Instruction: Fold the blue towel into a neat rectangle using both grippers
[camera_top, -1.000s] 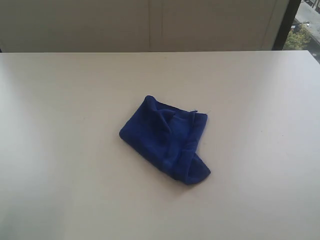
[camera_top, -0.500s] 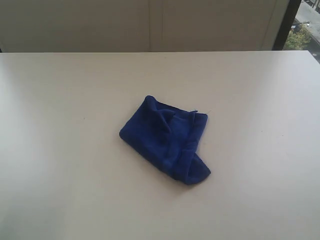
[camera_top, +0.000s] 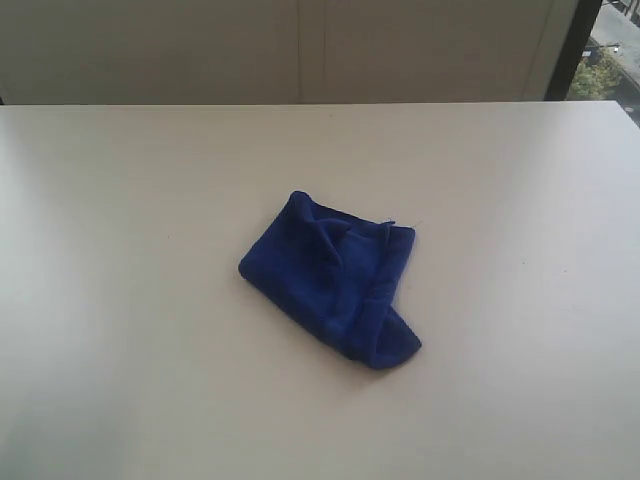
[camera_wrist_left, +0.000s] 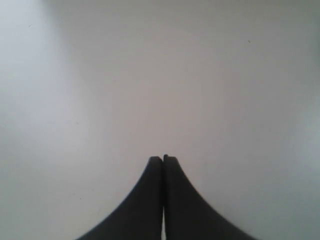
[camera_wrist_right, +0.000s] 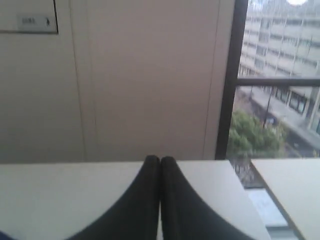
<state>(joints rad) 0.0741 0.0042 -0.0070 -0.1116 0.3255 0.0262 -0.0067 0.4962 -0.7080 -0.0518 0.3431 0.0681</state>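
Since neither arm reaches into the exterior view, we begin on the left with what the wrist camera gives us: our left gripper (camera_wrist_left: 163, 159) has its black jaws pressed together with nothing between them, and it hangs over bare pale table (camera_wrist_left: 150, 75) with no cloth in sight. Moving to the middle, the blue towel (camera_top: 330, 282) lies about at the centre of the table in the exterior view. It is not spread flat but bunched into a loose, lopsided wad with folds across its top. Its long axis runs on a diagonal, from a rounded corner at the far left to a rolled tail at the near right. Farther right, our right gripper (camera_wrist_right: 160, 159) is likewise closed on nothing, and it faces across the table toward the wall (camera_wrist_right: 145, 75) and the window (camera_wrist_right: 280, 100) rather than down at the cloth. We judge that folding has not begun and that the towel must first be opened out. Which arm is nearer we cannot tell, yet the diagonal suggests the left one for the far-left corner and the right one for the near-right tail, each opening its jaws and coming inward.
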